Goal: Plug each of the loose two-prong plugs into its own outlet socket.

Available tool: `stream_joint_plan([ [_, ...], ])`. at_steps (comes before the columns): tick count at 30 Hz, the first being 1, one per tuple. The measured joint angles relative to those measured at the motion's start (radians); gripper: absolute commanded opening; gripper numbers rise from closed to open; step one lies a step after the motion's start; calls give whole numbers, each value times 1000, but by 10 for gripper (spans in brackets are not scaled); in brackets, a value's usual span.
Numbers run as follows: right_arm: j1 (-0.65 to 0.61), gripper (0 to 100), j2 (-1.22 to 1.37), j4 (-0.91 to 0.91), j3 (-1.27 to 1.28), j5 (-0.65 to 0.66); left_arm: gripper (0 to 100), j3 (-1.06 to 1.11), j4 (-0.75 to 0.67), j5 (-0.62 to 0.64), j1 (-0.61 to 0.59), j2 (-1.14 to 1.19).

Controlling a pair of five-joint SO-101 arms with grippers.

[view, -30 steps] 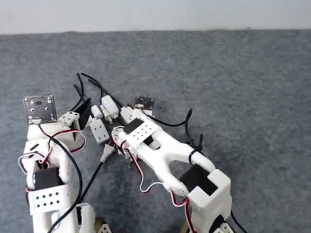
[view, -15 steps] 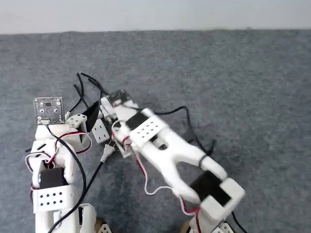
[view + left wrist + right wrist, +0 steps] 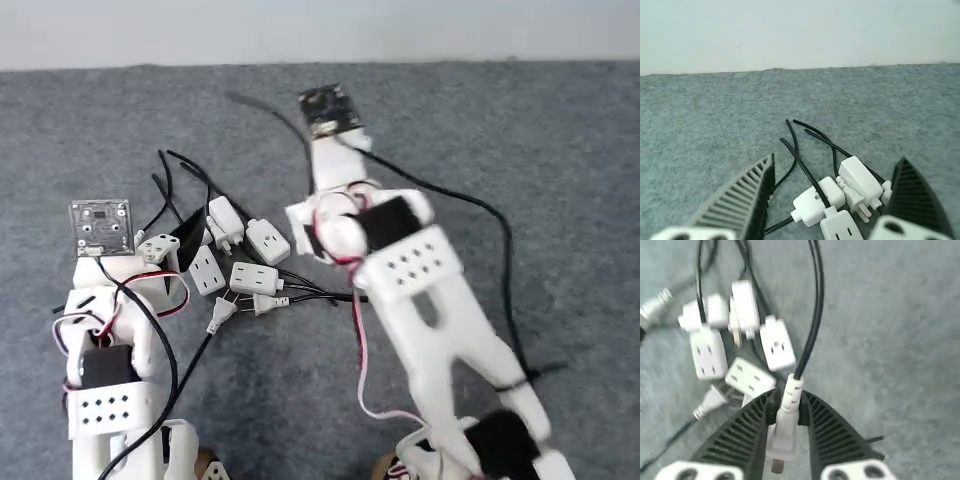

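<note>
A cluster of white outlet sockets and plugs lies on the grey carpet. One socket (image 3: 205, 270) (image 3: 705, 355) lies beside a second socket (image 3: 255, 278) (image 3: 747, 377) and a third socket (image 3: 268, 240) (image 3: 776, 345). A loose two-prong plug (image 3: 220, 315) (image 3: 710, 400) lies at the cluster's near edge. My right gripper (image 3: 785, 407) (image 3: 315, 240) hangs above the cluster's right side, shut on a white plug (image 3: 782, 427) whose black cord runs away from it. My left gripper (image 3: 836, 165) (image 3: 170, 240) stands open, raised at the cluster's left, facing a white plug (image 3: 860, 182).
Black cords (image 3: 185, 175) trail from the cluster toward the back, and more cords (image 3: 315, 292) run under the right arm. A pale wall (image 3: 320, 30) bounds the carpet at the back. Bare carpet (image 3: 540, 180) stretches to the right.
The right arm has risen off the cluster and swung back and to the right with a plug in its gripper. The second socket now shows. The left arm shifted slightly early on.
</note>
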Motion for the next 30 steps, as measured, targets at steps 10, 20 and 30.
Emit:
stream_joint_plan([
  [10,-3,7,-163,-3,-40,269,359,-302,321,25,210,0],
  [20,-2,7,-180,-164,-169,390,359,-338,278,25,417,0],
  [30,-11,7,-180,-310,-169,390,360,-338,166,28,446,0],
])
